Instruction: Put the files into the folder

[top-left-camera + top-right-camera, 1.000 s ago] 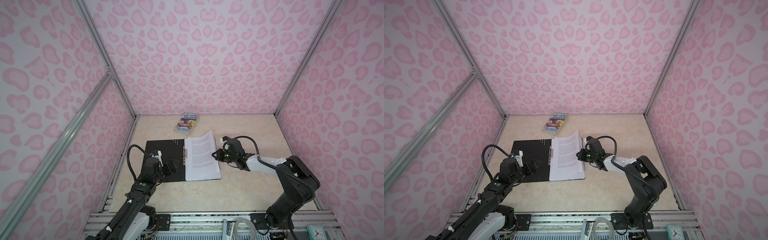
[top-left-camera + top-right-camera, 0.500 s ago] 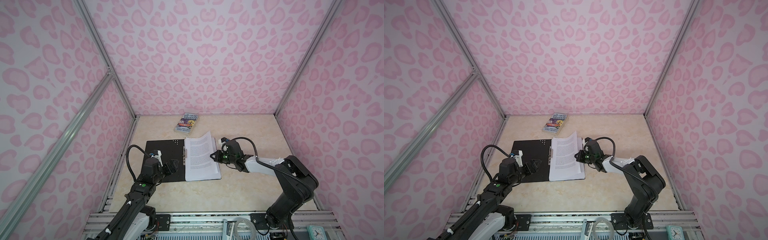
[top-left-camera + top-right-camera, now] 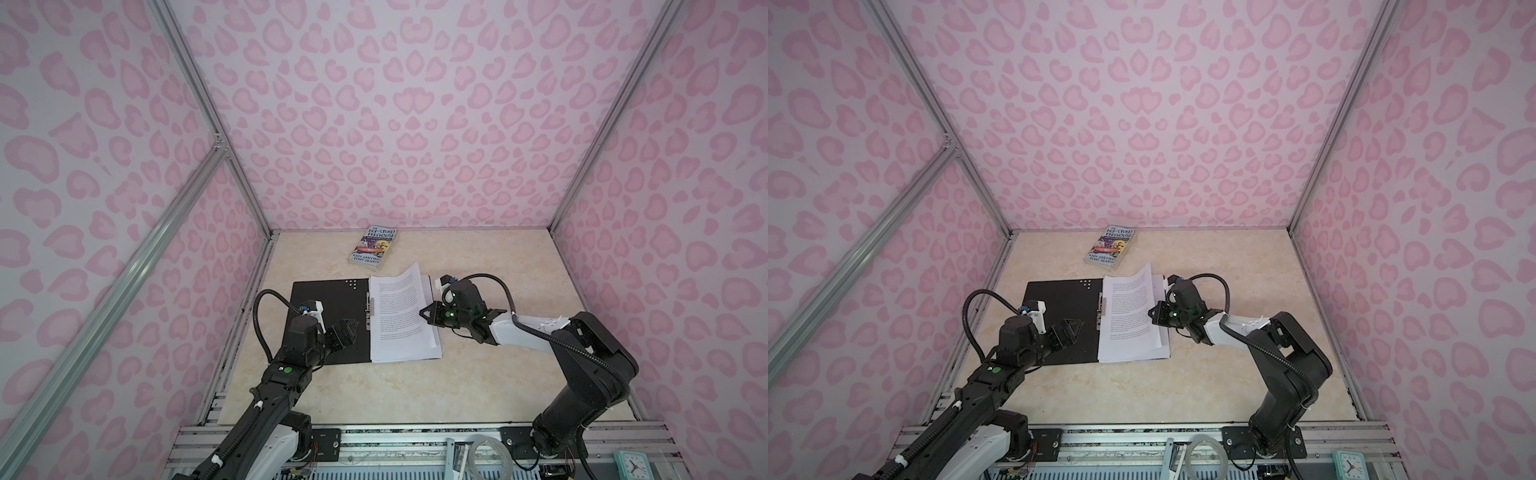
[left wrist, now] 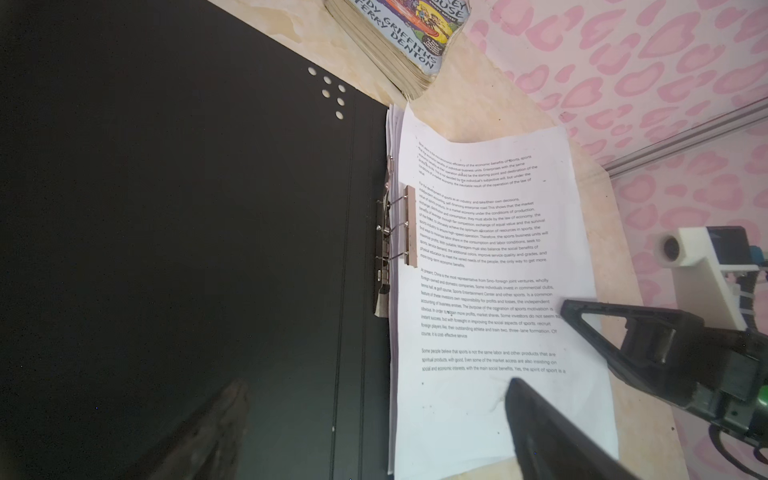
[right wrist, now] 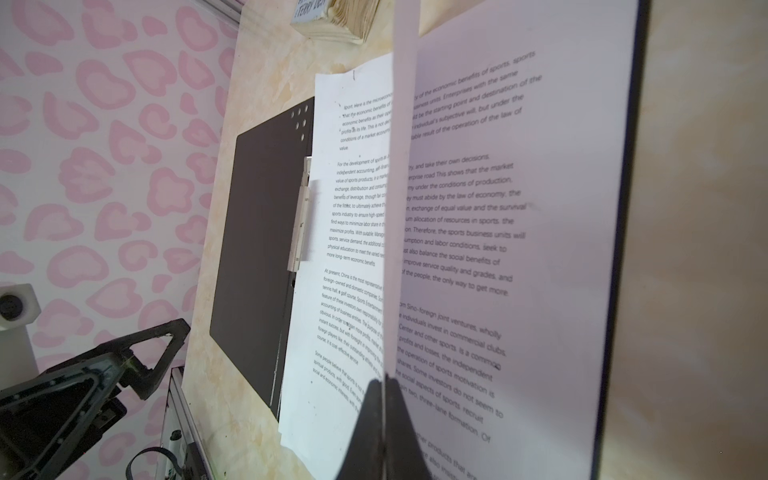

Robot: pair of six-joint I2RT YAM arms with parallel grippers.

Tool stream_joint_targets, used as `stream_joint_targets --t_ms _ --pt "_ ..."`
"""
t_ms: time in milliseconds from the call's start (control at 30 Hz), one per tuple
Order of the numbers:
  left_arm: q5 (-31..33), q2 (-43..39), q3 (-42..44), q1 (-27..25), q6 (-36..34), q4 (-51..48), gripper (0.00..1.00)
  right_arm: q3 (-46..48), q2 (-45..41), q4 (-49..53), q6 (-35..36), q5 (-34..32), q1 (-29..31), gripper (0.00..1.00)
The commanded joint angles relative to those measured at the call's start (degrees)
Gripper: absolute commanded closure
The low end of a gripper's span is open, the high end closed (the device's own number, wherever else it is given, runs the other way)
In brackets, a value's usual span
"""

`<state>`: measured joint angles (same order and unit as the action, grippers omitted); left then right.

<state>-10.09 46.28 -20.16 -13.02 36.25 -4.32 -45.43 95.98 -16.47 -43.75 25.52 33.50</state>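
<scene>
Your right hand [image 3: 426, 312] has slid a little toward the spine over the last second, and the top sheet [image 3: 405, 291] it pinches has bowed up with it. The left hand [image 3: 347, 330] has not shifted.

In both top views the folder [image 3: 328, 299] lies open on the worktop [image 3: 415, 386], black inside up. The files [image 3: 415, 353] are stacked on its right half, just beside the clip [image 3: 369, 309]. The book [image 3: 374, 246] sits apart near the back wall (leave it alone). The left hand hovers over the bare left half, fingers spread wide and holding nothing.

From the left wrist view, the files [image 4: 478, 257] lie against the spine. The clip [image 4: 409, 226] appears to rest its bar on the stack's margin, so most sheets look seated. Your right hand shows at the paper's outer edge.

From the right wrist view, that hand is clenched on the edge of one sheet [image 5: 401, 208], which stands nearly on edge in front of the pages below. The rest lie flat on the folder's right half.

For you, this means the job looks nearly done. This last loose sheet is being turned or squared onto the pile (I cannot tell which). Ease it down gently, since thin paper is likely to crease if pushed further toward the spine.
</scene>
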Motion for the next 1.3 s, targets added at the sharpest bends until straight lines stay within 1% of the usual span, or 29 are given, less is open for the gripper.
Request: stream_joint_targets --t_ms 0,533,567,600,667,767,833,967,1033,1100,1167,1267 --pt "0.24 0.29 -0.58 0.01 -0.04 1.38 0.02 0.34 0.50 -0.31 0.41 0.65 0.17 1.00" --pt "0.15 0.48 -0.63 0.08 -0.04 1.41 0.02 -0.37 1.21 1.07 1.12 1.05 0.25 1.00" --pt "0.16 0.52 -0.65 0.02 -0.04 1.42 0.02 -0.62 1.35 1.30 1.22 0.96 0.14 0.94" --pt "0.16 0.53 -0.64 0.02 -0.04 1.41 0.02 -0.72 1.47 1.47 1.21 0.89 0.17 0.87" --pt "0.07 0.58 -0.67 0.05 -0.02 1.42 0.02 -0.87 1.66 2.07 1.40 0.40 -0.01 0.65" --pt "0.06 0.78 -0.66 0.04 -0.04 1.42 0.02 -1.06 1.27 3.94 2.57 -1.33 -0.23 0.45" --pt "-0.05 0.80 -0.66 0.03 -0.04 1.49 0.02 -1.13 0.73 5.93 3.57 -2.99 -0.59 0.36" --pt "-0.84 1.31 -0.67 0.01 -0.02 1.89 0.02 -2.43 0.17 10.45 6.72 -5.93 -2.56 0.24" --pt "-1.69 2.19 -0.67 0.05 0.09 2.44 0.03 -4.80 1.24 13.29 9.20 -7.42 -3.81 0.20" --pt "-4.28 3.80 -0.75 -0.04 0.64 3.61 0.03 -9.22 3.66 18.77 11.80 -7.89 -5.23 0.19" --pt "-6.91 6.48 -1.07 -0.45 0.85 5.20 0.03 -12.35 6.05 20.65 13.27 -7.04 -5.95 0.18" --pt "-5.84 11.22 -2.36 -0.90 -0.01 5.25 0.03 -15.51 8.83 22.14 13.62 -6.47 -6.25 0.18"
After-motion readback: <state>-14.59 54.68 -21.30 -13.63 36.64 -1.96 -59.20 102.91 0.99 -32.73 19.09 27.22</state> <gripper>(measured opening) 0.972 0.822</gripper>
